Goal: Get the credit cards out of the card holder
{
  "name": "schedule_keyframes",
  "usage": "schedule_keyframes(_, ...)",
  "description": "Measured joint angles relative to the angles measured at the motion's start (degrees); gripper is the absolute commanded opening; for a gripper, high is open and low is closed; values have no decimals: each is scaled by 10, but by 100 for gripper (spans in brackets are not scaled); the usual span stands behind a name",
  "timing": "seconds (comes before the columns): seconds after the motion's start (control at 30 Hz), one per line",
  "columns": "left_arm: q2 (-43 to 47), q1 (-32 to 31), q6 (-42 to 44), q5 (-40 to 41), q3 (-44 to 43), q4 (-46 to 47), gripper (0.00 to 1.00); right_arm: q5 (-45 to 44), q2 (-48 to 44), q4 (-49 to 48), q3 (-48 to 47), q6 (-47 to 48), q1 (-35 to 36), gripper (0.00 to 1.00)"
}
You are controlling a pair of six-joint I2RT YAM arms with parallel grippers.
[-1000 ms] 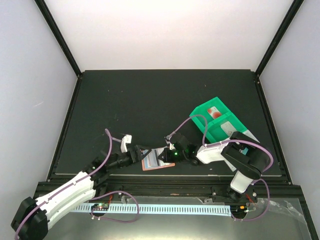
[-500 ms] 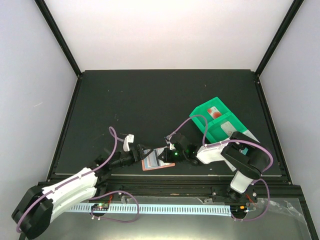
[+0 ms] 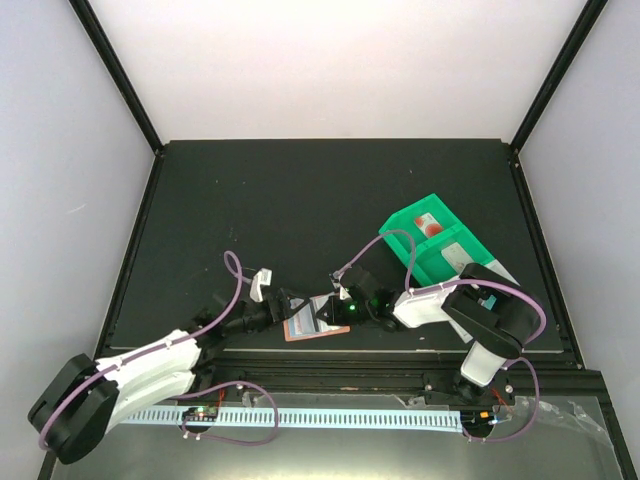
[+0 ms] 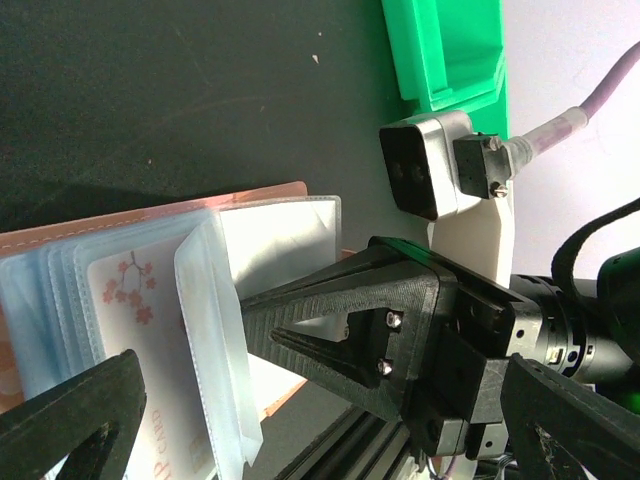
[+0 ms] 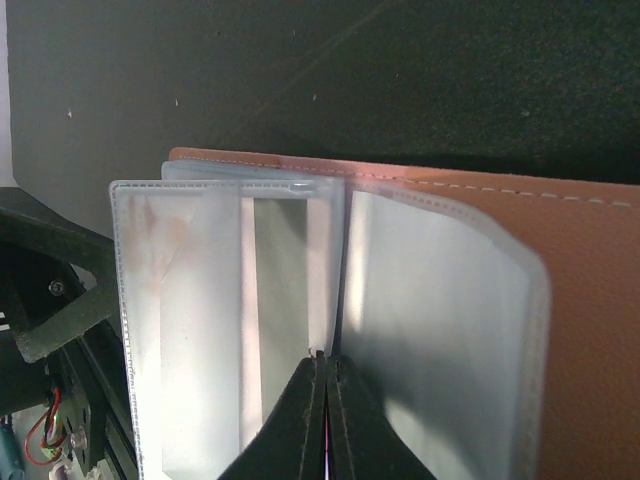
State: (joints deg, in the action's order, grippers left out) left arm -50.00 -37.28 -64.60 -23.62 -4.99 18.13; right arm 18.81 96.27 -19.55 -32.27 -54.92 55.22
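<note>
The right pincer (image 5: 322, 368) was clamped shut on a clear leaf of the one card holder (image 5: 590, 240), which lay open at the near edge of the counter (image 3: 300, 200). The left pincer (image 4: 320, 415) gaped wide just beside it. One credit card (image 4: 135, 330) showed in a pocket. Bare counter stretched beyond, and one green bin (image 3: 435, 240) sat to the right.

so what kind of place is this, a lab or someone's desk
Probably a robot lab cell, not a desk: a black table boxed in by plain white panels, left arm and right arm bolted at its near edge, a green bin and card holder laid out.
</note>
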Motion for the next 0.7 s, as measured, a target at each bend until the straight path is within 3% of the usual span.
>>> schedule_keyframes(0.47,-71,-3,-3,-21,-19,40,99,1,0,-6,3,-5,0,2)
schedule_keyframes(0.7,-71,-7,-4,-24,-26,52,99,2,-8,2,4,-3,0,12)
